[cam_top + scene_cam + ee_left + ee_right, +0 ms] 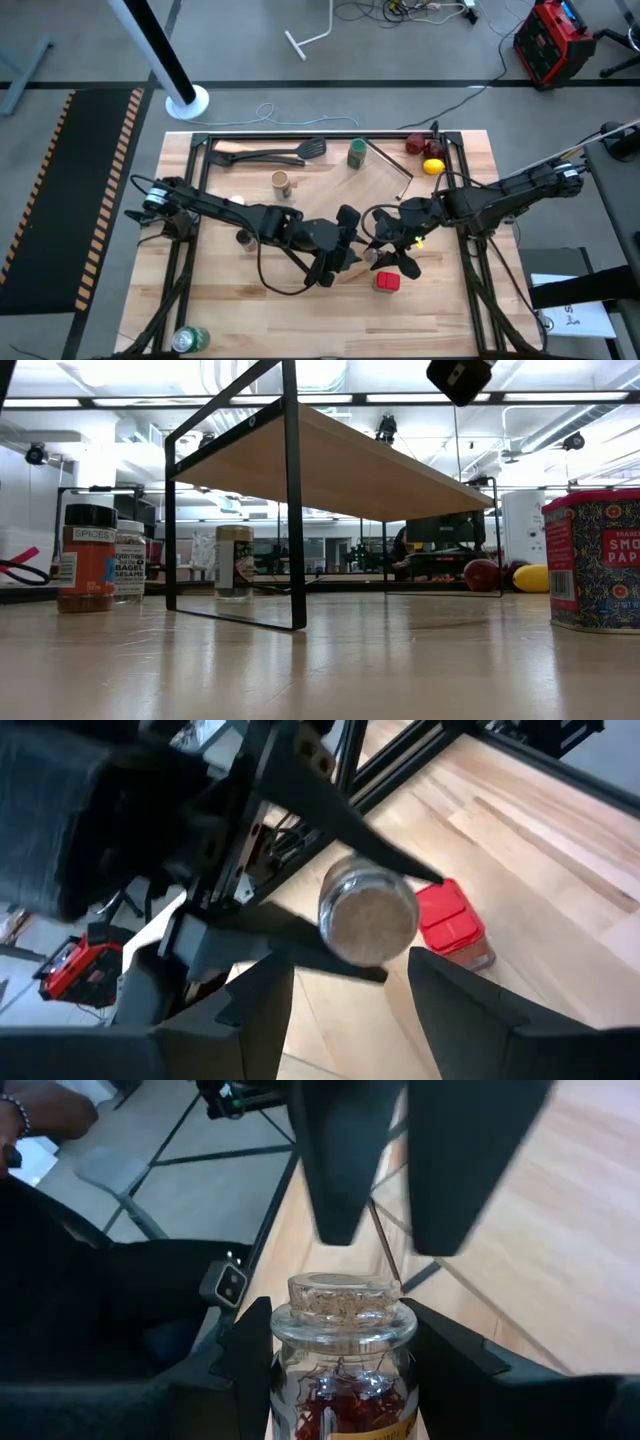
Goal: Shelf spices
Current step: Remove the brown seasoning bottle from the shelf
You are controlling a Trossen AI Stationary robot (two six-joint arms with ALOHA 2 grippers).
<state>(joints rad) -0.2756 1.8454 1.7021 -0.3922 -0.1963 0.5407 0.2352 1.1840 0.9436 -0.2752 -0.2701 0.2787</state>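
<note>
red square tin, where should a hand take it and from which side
Grip the red square tin across two opposite flat walls, below its lid, coming straight down from above. It stands upright on the table with open space around it, and its flat sides suit a parallel grip. The left hand is open; the right hand holds the small clear jar.

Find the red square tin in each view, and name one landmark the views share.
High: red tin, below centre.
Low: far right edge.
Left wrist: centre right, behind the clear jar.
Right wrist: not in it.
Landmark: that clear jar, held by the right gripper.
</note>
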